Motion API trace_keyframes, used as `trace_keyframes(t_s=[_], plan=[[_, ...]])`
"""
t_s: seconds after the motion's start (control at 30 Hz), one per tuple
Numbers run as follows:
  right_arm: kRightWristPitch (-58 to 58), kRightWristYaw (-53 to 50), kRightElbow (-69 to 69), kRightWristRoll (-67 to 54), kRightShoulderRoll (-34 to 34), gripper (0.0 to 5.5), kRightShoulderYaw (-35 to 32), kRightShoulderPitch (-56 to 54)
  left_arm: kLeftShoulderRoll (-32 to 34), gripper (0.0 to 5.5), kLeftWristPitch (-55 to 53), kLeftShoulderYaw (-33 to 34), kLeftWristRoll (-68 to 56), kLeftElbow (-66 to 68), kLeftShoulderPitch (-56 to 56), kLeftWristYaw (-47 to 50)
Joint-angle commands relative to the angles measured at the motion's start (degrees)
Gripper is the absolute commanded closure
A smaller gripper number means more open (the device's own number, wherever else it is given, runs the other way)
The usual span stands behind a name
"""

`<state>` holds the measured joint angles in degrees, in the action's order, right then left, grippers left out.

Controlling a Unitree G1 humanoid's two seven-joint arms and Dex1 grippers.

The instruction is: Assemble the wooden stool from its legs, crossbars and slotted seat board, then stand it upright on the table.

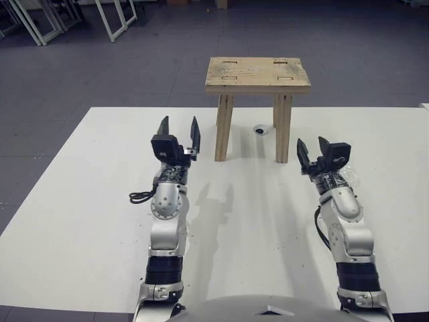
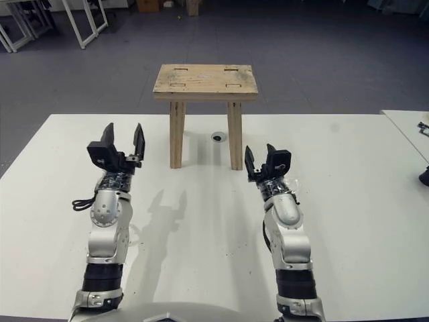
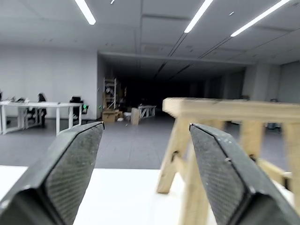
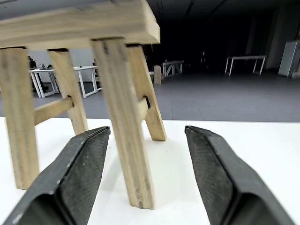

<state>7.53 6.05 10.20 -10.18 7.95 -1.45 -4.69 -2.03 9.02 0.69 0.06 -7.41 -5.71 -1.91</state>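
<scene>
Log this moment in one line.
stool: assembled, upright on table | left pincer: open, empty, left of stool | right pincer: open, empty, right of stool

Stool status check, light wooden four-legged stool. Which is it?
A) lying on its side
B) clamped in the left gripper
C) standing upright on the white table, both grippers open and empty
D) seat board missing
C: the light wooden four-legged stool stands on its legs on the white table, with the left gripper and right gripper open and holding nothing.

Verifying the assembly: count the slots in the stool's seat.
4 slots in the seat: far left, far right, near left, near right. None looks hidden.
</scene>
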Motion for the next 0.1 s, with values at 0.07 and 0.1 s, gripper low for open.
trace_keyframes(t_s=[0.07,0.1], plan=[[-0.30,-2.20,1.46,1.84,-0.96,2.56,-0.85,-1.07,0.07,2.12,0.35,-1.42,2.62,0.11,0.44,1.54],[-0.09,-2.21,1.85,1.99,-1.11,2.56,-0.47,-0.88,0.22,2.12,0.51,-1.78,2.94,0.17,0.57,1.47]])
